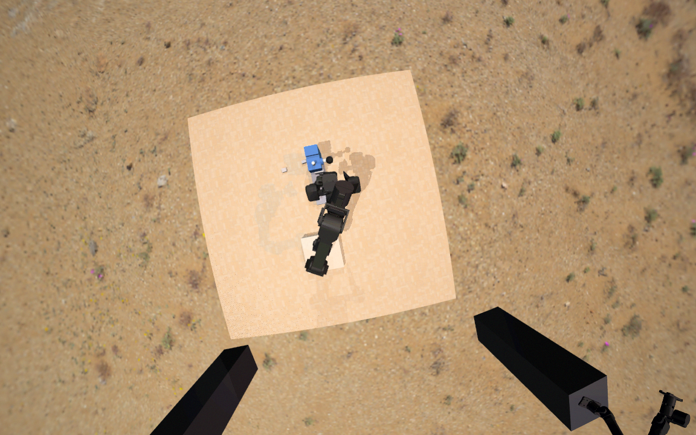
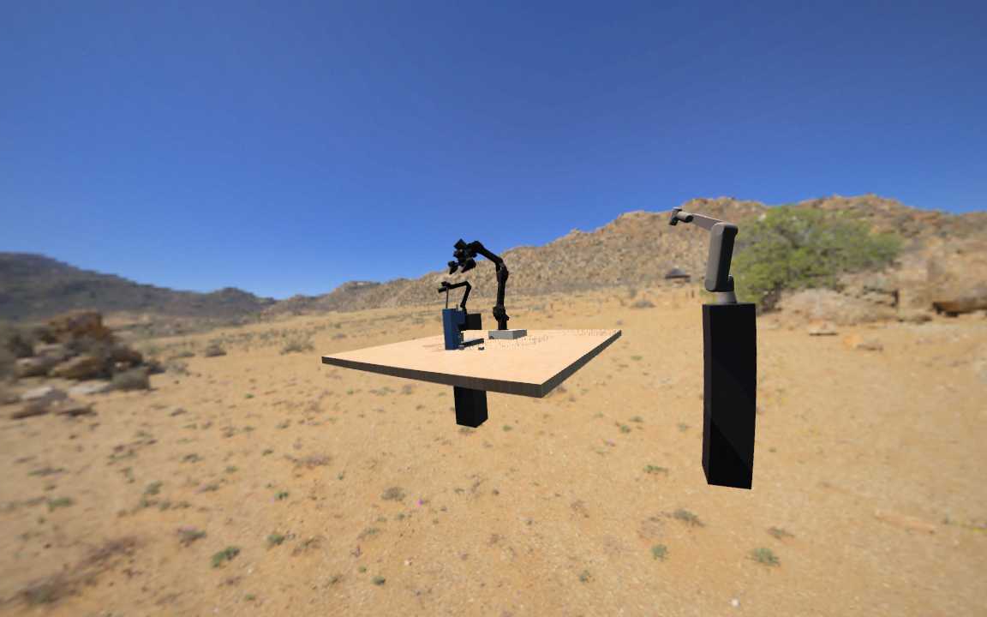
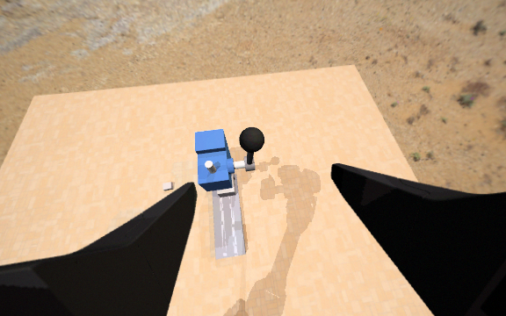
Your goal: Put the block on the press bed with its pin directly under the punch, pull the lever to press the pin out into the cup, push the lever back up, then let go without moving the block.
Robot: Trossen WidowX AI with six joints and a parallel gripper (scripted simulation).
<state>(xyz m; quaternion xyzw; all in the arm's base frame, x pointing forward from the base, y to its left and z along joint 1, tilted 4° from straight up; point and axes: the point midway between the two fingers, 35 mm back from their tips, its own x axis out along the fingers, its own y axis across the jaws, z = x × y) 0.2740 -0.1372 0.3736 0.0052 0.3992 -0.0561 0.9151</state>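
- One big tan table (image 1: pixel 394 243) (image 2: pixel 481 364) (image 3: pixel 104 118) held up the things for the job.
- The black arm (image 1: pixel 330 229) (image 2: pixel 502 276) stood on a pale pad (image 1: pixel 339 257) (image 2: pixel 508 334) and bent over toward the press.
- The blue press (image 1: pixel 312 153) (image 2: pixel 449 330) (image 3: pixel 211 142) stood upright on the table.
- The gripper (image 1: pixel 333 186) (image 2: pixel 460 266) (image 3: pixel 264 178) was up high above the table. Its two fingers were spread wide apart, with nothing pinched in them.
- A long gray strip (image 1: pixel 321 200) (image 2: pixel 472 342) (image 3: pixel 229 228) lay flat and stuck out from the press, toward the arm.
- The lever (image 3: pixel 250 157) was on one side of the press. It was up, and its round black ball (image 1: pixel 329 160) (image 3: pixel 251 140) was apart from both fingers.
- A pale piece (image 3: pixel 227 191) peeked out from below the blue head. It could be the block, but its pin was hidden, so I could not tell if it lined up.
- A white peg (image 1: pixel 312 162) (image 3: pixel 210 166) poked up from the top of the press.
- A tiny pale cube (image 1: pixel 284 170) (image 2: pixel 480 348) (image 3: pixel 168 186) sat on the table near the press, on the side away from the lever.
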